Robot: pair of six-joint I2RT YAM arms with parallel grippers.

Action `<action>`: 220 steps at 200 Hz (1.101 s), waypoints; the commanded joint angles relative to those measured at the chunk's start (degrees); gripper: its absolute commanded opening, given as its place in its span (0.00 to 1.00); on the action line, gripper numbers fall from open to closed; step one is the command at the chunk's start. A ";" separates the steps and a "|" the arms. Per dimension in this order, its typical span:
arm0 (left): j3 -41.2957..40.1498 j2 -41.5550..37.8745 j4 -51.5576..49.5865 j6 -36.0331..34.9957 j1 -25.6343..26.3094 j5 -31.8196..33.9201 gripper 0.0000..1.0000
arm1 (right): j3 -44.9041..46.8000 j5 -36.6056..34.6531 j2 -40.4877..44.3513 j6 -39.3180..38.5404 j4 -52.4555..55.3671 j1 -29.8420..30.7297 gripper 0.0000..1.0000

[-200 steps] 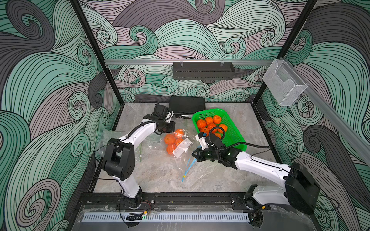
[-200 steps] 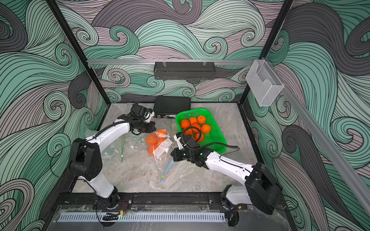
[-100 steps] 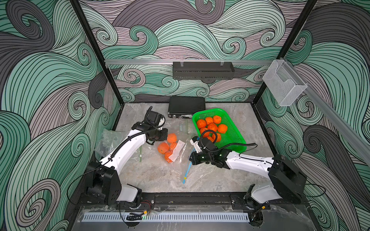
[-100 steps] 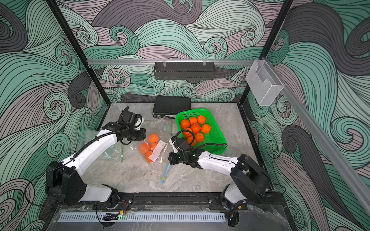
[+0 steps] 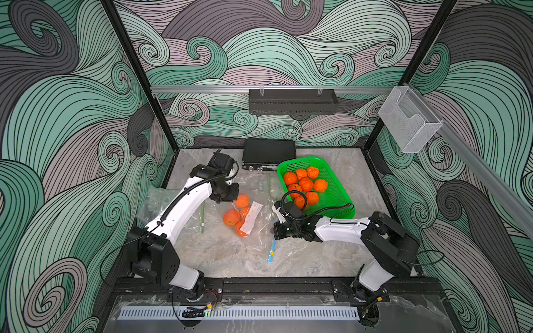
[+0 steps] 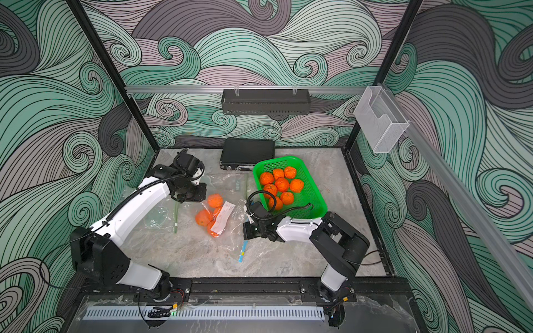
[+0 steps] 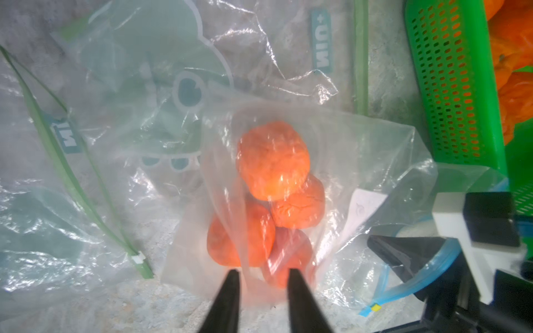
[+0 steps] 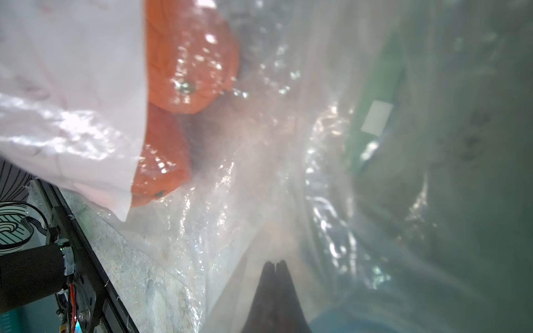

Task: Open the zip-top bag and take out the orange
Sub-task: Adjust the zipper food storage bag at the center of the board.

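Left tool (image 7: 262,272) is seen with its jaws apart and nothing clamped between them. Whether its tips touch the film of the bag (image 7: 360,150) cannot be told. Right tool (image 8: 274,263) is closed, its tips pressed together on the bag's film near the blue zip (image 7: 386,288). Whether the zip is fully parted cannot be told.

The bag is laid on the bench (image 5: 245,259) between the two tools, as is shown in both top views. Four oranges (image 7: 272,161) are bunched inside it, touching one another, and a white slip (image 5: 251,216) is tucked beside them on the side nearer the right tool. None has been taken out.

A green basket (image 5: 341,203) is set just beside the bag, behind the right tool, and loose oranges (image 5: 305,183) are piled in it. Two empty bags (image 5: 161,201) with green zips are spread beside and behind the full one. A black box (image 5: 268,151) is placed at the back of the bench.
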State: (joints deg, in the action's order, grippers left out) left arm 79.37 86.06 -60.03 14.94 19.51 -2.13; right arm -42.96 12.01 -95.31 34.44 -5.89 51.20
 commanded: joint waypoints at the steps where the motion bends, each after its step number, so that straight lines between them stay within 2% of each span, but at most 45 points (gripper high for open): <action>1: -0.97 -1.04 -4.46 1.48 -0.51 3.46 0.65 | -1.11 -0.52 -0.61 0.02 -1.53 0.22 0.05; 24: -6.78 -7.08 -0.92 5.84 -2.26 8.84 0.84 | -1.07 -0.64 -0.49 -0.20 -1.58 0.21 0.06; 40: -12.47 -11.84 3.08 8.40 -4.53 8.94 0.90 | -1.07 -0.28 -0.54 -0.28 -1.54 0.14 0.05; 64: -21.78 -17.71 12.75 12.63 -7.60 5.49 0.94 | -1.07 0.54 -0.75 -0.25 -1.93 0.21 0.06; 89: -27.14 -18.81 21.47 16.05 -10.06 1.86 0.95 | -0.85 0.93 -0.35 -0.11 -2.02 0.22 0.06; 107: -26.62 -16.08 24.59 16.48 -11.21 -1.21 0.94 | -0.40 1.14 0.03 -0.33 -2.36 0.22 0.06; 130: -24.84 -11.88 28.94 12.95 -11.26 -3.63 0.91 | -0.12 1.31 0.03 -0.33 -2.44 0.22 0.06; 153: -25.01 -8.62 33.16 10.72 -11.33 -7.81 0.84 | 0.02 1.48 0.03 0.18 -2.76 0.22 0.06; 178: -23.42 -4.98 29.76 10.81 -11.38 -8.75 0.67 | 0.60 0.95 0.75 0.42 -3.22 0.22 0.05; 220: -24.25 -5.12 30.54 11.21 -11.33 -12.11 0.18 | -0.03 1.44 0.49 -0.06 -2.37 0.22 0.05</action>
State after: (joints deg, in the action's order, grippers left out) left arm 53.74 81.23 -30.24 26.35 8.62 -11.05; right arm -42.89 13.04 -95.68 34.54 -7.99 51.20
